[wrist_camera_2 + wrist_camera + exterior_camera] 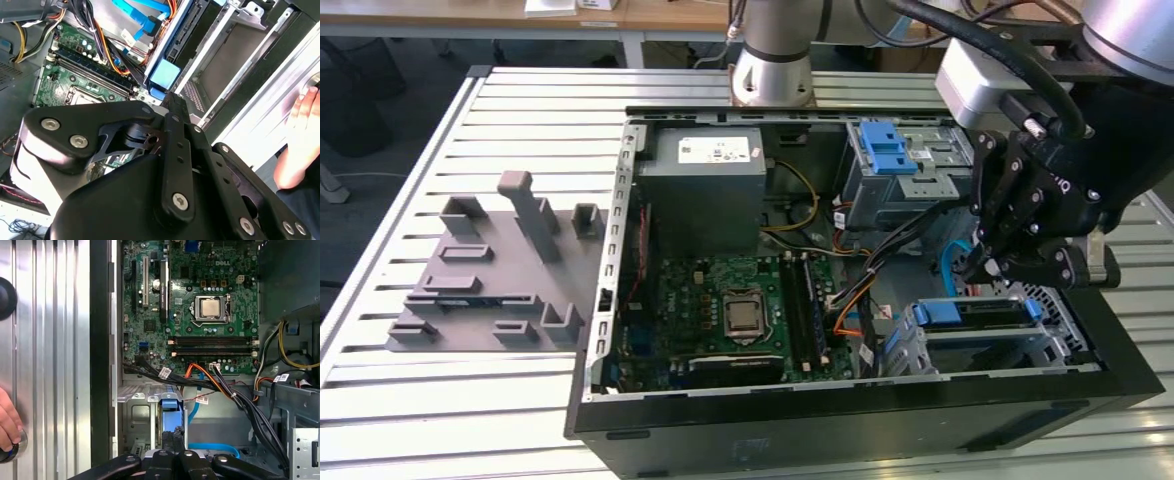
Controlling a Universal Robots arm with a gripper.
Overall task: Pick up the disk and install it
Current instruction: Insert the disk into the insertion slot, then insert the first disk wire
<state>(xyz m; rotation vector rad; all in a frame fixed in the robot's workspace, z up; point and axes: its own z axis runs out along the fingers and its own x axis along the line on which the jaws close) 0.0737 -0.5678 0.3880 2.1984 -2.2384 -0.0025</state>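
Note:
The disk (974, 313) sits on edge in the metal drive cage (1047, 345) at the near corner of the open computer case, on the exterior view's right. Its blue bracket faces up. My gripper (991, 268) hangs just above it, with its fingers together and nothing between them. In the first wrist view the black fingertips (173, 436) are right over the disk's blue bracket (170, 405). In the second wrist view the gripper (172, 102) points at the blue tab of the disk (164, 75), and its body hides much of the case.
The motherboard (740, 305) with cable bundles (225, 390) lies beside the cage. A grey power supply box (707, 190) and a second blue-latched bay (894, 155) sit further back. A grey slotted tray (494, 270) rests on the table at the exterior view's left. A person's hand (7, 425) rests outside the case.

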